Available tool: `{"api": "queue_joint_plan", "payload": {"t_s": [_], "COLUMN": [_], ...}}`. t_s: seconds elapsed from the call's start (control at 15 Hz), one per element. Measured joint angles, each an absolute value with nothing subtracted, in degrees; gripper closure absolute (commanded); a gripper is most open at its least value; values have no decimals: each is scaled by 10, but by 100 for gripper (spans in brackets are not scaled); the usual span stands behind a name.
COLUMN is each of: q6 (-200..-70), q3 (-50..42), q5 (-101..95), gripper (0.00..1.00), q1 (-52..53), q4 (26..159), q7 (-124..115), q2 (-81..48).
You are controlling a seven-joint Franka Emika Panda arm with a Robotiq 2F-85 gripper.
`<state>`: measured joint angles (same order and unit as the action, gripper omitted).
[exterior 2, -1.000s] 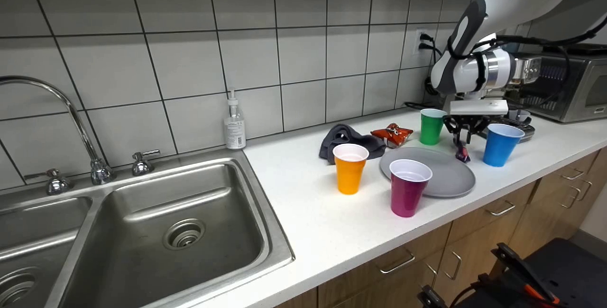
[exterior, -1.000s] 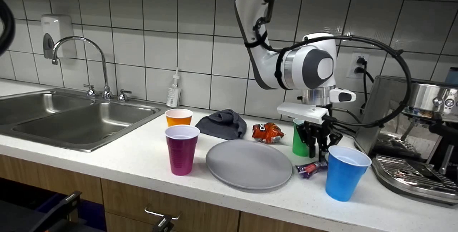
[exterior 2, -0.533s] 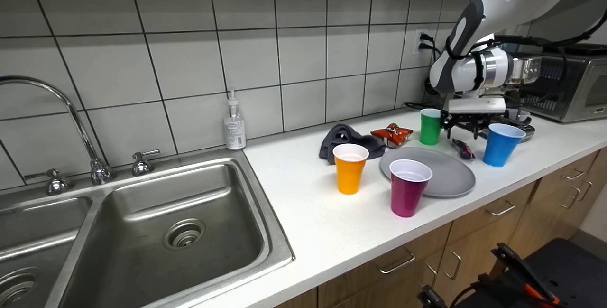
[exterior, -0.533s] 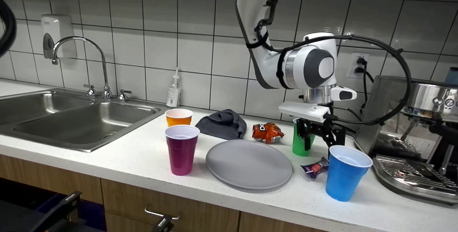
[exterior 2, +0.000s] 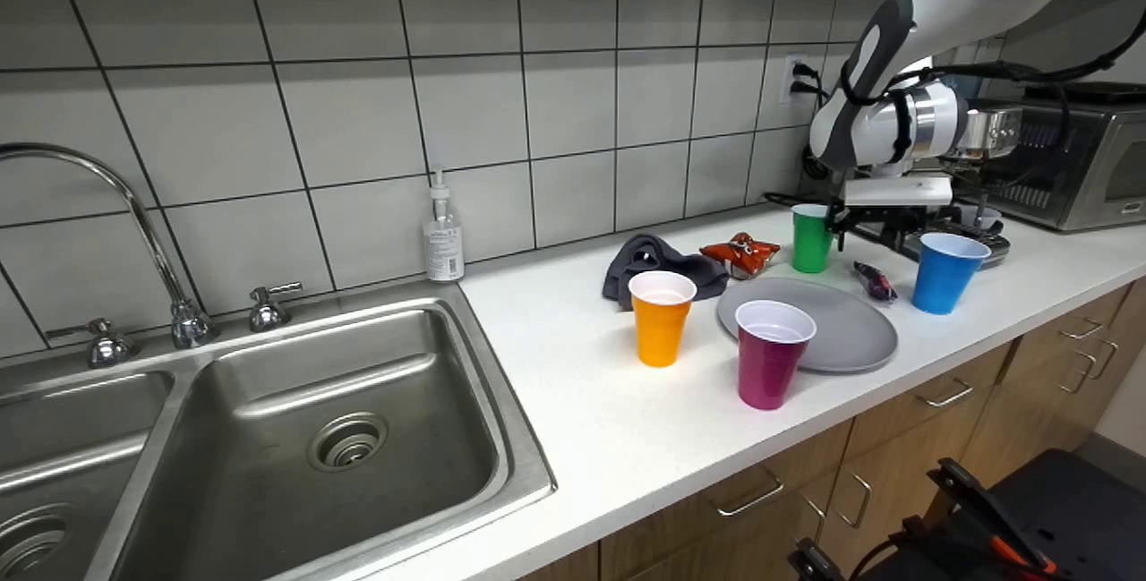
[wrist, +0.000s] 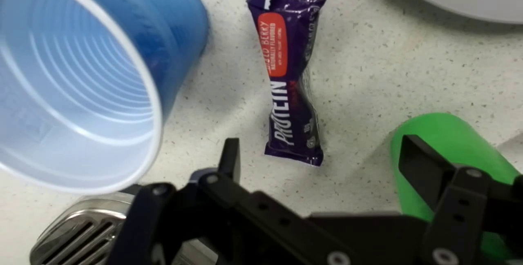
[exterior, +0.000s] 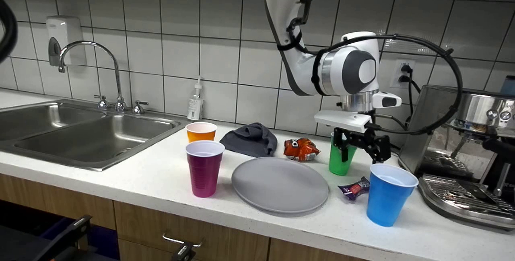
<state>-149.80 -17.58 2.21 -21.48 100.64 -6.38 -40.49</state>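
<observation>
My gripper (wrist: 320, 146) stands open above the counter, its two black fingers wide apart with nothing between them. A purple protein bar (wrist: 288, 69) lies on the counter just beyond the fingertips in the wrist view, and shows between the plate and the blue cup in an exterior view (exterior: 355, 189). Beside one finger is a green cup (wrist: 445, 142), partly hidden by it; whether they touch I cannot tell. On the opposite side a blue cup (wrist: 179, 24) stands upright, also seen in an exterior view (exterior 2: 947, 277).
A grey plate (exterior: 280, 185) lies near the bar. Further along are a magenta cup (exterior: 204, 170), an orange cup (exterior 2: 661, 321), a dark cloth (exterior: 251, 140) and a red chip bag (exterior: 301, 149). A coffee machine (exterior: 474, 196) stands behind the blue cup; the sink (exterior 2: 331, 438) is at the far end.
My gripper has opened wide and risen off the purple bar. The bar, tilted up at the fingers a second ago, now lies on the counter, turned slightly. The cups and plate have not moved.
</observation>
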Motion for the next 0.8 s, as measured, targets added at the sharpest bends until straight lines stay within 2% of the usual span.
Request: {"api": "queue_joint_plan", "payload": {"t_s": [0.8], "q6": [-1494], "q3": [-169], "q5": [22], "gripper": [0], "q1": [-219], "q4": [1015], "q7": [-14], "q2": [-348]}}
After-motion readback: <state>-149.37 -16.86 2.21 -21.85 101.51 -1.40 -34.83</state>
